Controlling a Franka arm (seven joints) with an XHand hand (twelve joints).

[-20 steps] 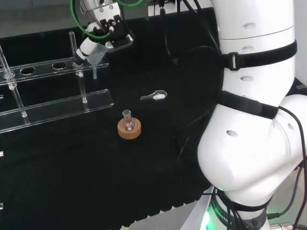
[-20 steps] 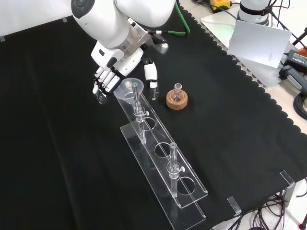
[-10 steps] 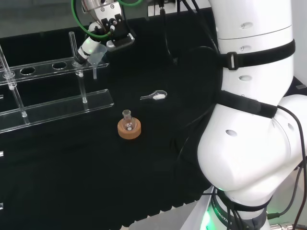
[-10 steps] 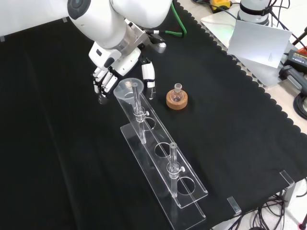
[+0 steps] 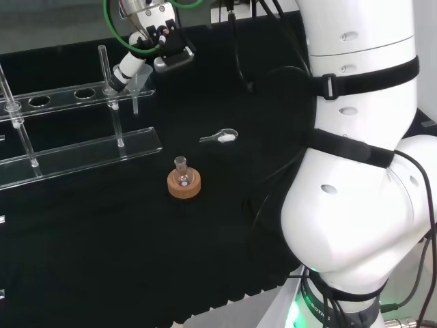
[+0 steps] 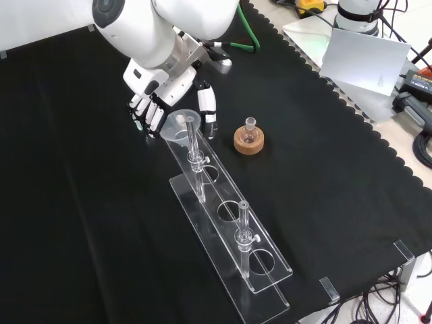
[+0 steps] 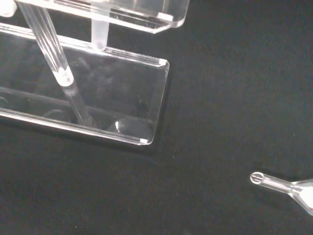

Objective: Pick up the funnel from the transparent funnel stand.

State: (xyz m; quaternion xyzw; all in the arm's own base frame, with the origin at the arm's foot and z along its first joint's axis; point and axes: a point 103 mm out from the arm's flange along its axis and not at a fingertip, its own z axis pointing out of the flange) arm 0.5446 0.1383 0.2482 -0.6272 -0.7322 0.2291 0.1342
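Black cloth covers the whole bench, and on it, in the upper left of the front view, we see the funnel (image 6: pixel 178 126) sitting in the end hole of the transparent funnel stand (image 6: pixel 229 233). Its wide mouth faces up and its stem points straight down through the top shelf, so its long axis is vertical. In the head view the funnel (image 5: pixel 138 85) is at the upper left, with its thin stem hanging below the upper shelf of the stand (image 5: pixel 75 147).

Around the funnel we find the hand (image 6: pixel 162 101), which comes down from the top of the front view on the white arm (image 6: pixel 155 27). Its palm faces the funnel cone and its fingers (image 6: pixel 143 115) are bent around the left side of the cone, while the thumb (image 6: pixel 208 108) stands at the right side, so the cone is between them. We cannot tell surely whether they touch the funnel; the hand looks half closed around it. In the head view the hand (image 5: pixel 147 34) is over the funnel.

From the wrist view we see the lower plate of the stand (image 7: pixel 124 93) and a rod of it, and well apart on the cloth a small clear spoon-like piece (image 7: pixel 288 187).

To the right of the stand in the front view a small flask (image 6: pixel 249 131) stands upright on a cork ring (image 6: pixel 248 142).
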